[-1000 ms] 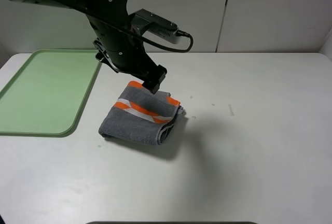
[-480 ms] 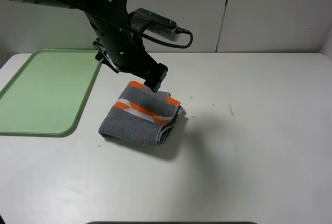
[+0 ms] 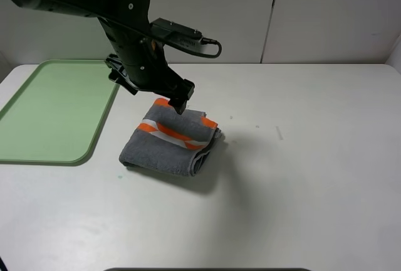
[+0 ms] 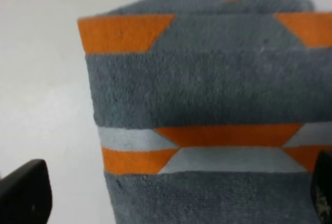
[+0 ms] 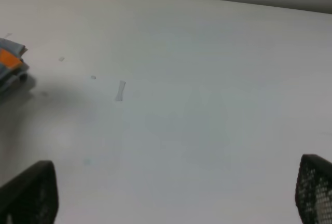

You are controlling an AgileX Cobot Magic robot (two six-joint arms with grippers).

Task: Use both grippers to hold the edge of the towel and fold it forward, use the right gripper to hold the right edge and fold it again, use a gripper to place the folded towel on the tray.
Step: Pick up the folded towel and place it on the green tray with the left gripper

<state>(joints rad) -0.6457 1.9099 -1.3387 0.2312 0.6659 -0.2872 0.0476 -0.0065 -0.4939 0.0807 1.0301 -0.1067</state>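
The towel (image 3: 169, 142) is dark grey, with a band across it made of bright orange shapes and pale silver-grey shapes set side by side, and more orange patches at two of its corners. The tray (image 3: 50, 108) is light green all over, and the surface (image 3: 301, 177) is plain white with a few tiny specks. The left gripper (image 3: 180, 103) is black all over.

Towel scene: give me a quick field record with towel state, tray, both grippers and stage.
towel: folded, grey with orange and white bands, on the table
tray: green, left of the towel, apart from it
left gripper: open, well above the towel; not touching it
right gripper: open, over bare table, holding nothing
stage: folds look done; towel not yet on tray
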